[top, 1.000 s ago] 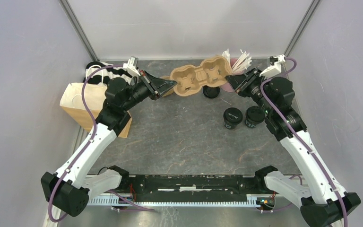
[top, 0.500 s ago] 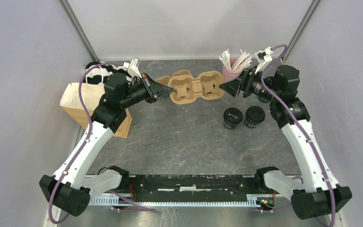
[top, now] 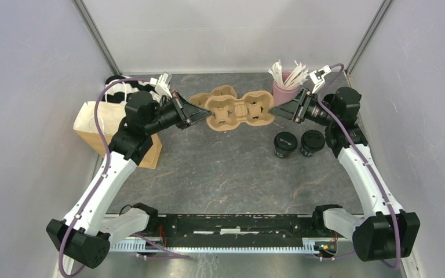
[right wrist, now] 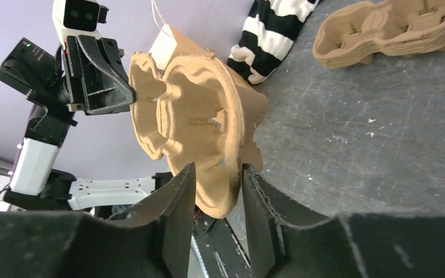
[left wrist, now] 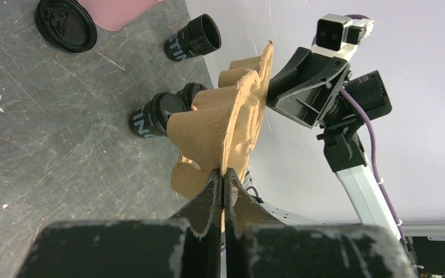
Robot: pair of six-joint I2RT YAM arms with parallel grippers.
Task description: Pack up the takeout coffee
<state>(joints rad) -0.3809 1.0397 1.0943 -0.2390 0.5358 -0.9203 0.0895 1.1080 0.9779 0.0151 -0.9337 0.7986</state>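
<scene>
The takeout coffee is two black lidded cups (top: 284,144) (top: 312,142) standing side by side on the table, right of centre; the left wrist view shows them as well (left wrist: 156,116) (left wrist: 194,39). A brown pulp carrier tray (top: 234,110) hangs in the air between my arms. My left gripper (top: 200,114) is shut on its left rim (left wrist: 222,174). My right gripper (top: 272,111) is open at the tray's right end (right wrist: 197,124), its jaws apart on either side of the rim (right wrist: 217,174). Neither gripper touches a cup.
A pink cup of white sticks (top: 284,87) stands at the back right. A brown paper bag (top: 107,130) and a striped cloth (top: 121,87) are at the left. Another pulp tray (right wrist: 394,26) and a loose black lid (left wrist: 66,23) lie on the table.
The tray has shifted left and toward the arms in my left gripper. My right gripper opened, swung round and now has its jaws narrowing about the tray's right end.
</scene>
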